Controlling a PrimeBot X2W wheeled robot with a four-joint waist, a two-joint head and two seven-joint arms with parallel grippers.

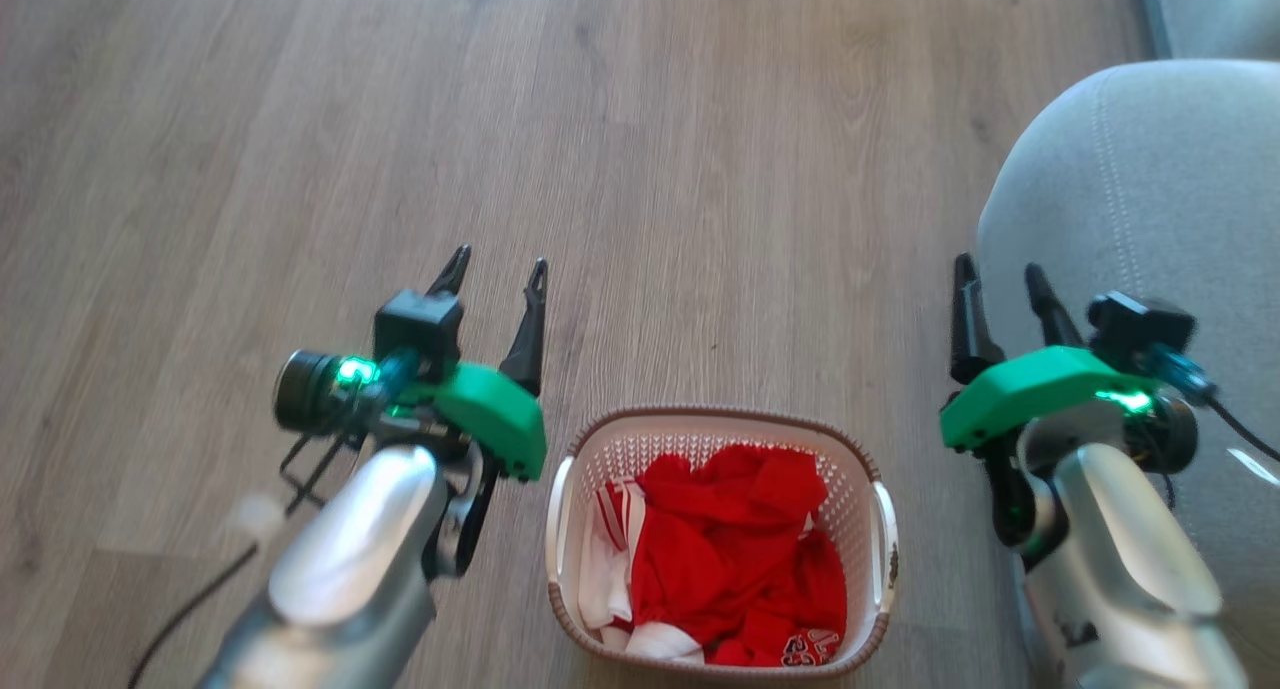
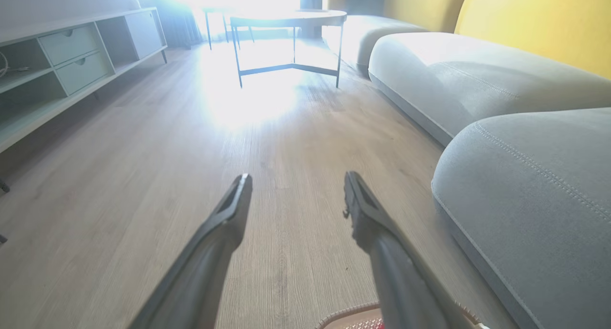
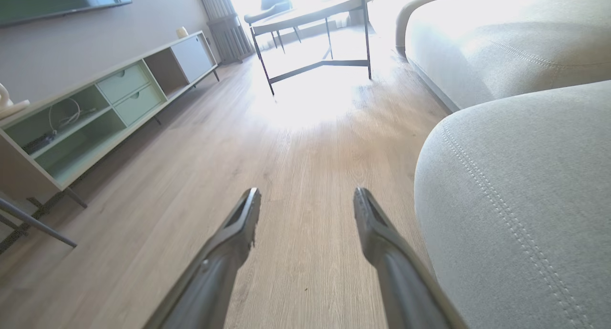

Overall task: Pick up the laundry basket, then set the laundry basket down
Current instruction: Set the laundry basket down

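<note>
Here the laundry basket (image 1: 720,412) stands on the wooden floor (image 1: 700,149) between the two arms, near the grey sofa (image 1: 1140,169); the left gripper (image 1: 498,261) and the right gripper (image 1: 997,266) hover on either side, fingers apart and empty; the plastic shell looks stiff and light, its red and white clothes (image 1: 730,559) soft; the white side handles (image 1: 885,539) seem the best hold, one per gripper

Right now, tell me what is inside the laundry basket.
The laundry basket holds a heap of red clothes, with a white garment along its left wall. The heap covers the basket's floor, so anything beneath is hidden.
</note>
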